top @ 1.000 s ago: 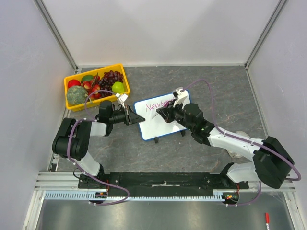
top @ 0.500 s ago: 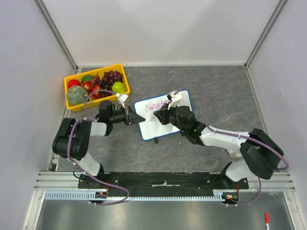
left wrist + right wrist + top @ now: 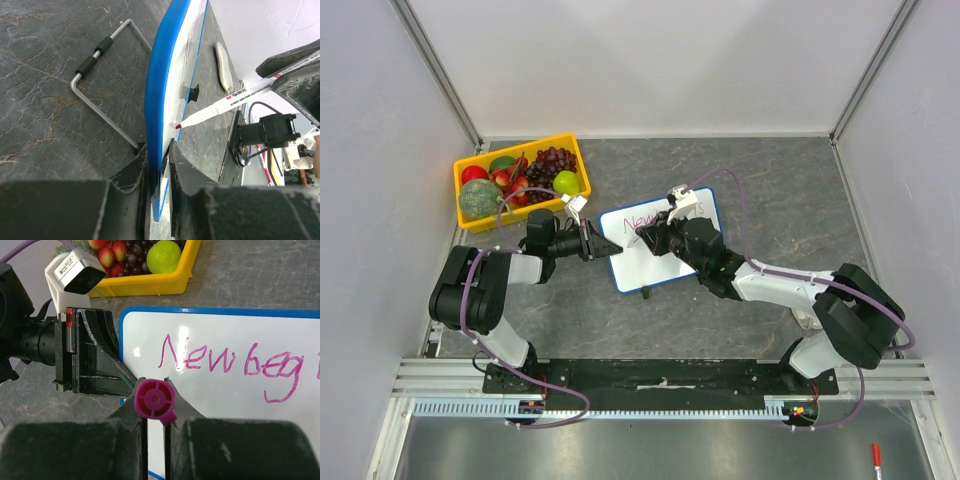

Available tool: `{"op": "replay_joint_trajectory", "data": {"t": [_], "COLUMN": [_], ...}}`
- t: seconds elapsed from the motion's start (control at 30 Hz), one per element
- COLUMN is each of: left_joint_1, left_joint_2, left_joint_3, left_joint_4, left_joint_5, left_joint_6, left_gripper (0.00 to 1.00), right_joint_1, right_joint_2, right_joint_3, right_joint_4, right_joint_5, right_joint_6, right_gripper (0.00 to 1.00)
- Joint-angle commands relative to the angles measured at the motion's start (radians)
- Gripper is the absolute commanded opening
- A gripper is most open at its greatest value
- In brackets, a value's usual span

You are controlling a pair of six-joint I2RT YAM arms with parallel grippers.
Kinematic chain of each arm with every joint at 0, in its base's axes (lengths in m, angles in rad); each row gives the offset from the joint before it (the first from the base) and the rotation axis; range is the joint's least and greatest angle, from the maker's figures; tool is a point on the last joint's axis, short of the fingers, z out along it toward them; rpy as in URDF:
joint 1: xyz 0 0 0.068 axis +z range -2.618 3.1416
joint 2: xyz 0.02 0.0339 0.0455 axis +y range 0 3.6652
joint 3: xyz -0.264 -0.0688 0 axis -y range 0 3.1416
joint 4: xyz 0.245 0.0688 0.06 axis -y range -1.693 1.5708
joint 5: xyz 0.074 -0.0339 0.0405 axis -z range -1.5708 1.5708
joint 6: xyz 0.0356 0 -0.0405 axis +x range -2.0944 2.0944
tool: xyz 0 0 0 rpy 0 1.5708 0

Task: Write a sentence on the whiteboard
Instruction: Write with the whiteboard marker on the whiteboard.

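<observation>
Blue-framed, glossy rectangular whiteboard (image 3: pixel 638 265).

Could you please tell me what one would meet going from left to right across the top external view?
Yellow plastic tray of fruit → left gripper, clamped on the board's edge → small blue-framed whiteboard → red-capped pen lying at the near right corner.

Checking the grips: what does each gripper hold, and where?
Left gripper clamps the blue-framed white whiteboard by a short edge. Right gripper holds the white marker with a pink end cap by its rear barrel.
</observation>
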Motion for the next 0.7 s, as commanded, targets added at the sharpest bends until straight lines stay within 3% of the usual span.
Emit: {"op": "replay_joint_trajectory", "data": {"t": [0.0,0.67], "left_joint_1": [-0.002,-0.002], "left_joint_2": [0.013,0.010], "left_joint_3": [0.011,0.011], "left_joint_4": [-0.023,-0.022], "left_joint_5": [-0.029,-0.029], "left_joint_6": [0.058,0.061], "left_gripper": [0.02,0.02], "right_joint_1": [0.007,0.007], "right_joint_2": [0.028,-0.007], "right_joint_3": [0.039,0.028], "right_joint_4": [0.040,-0.058], "right_joint_5": [0.037,0.200], "right_joint_6": [0.001,-0.010], "right_gripper": [0.00,0.00]}}
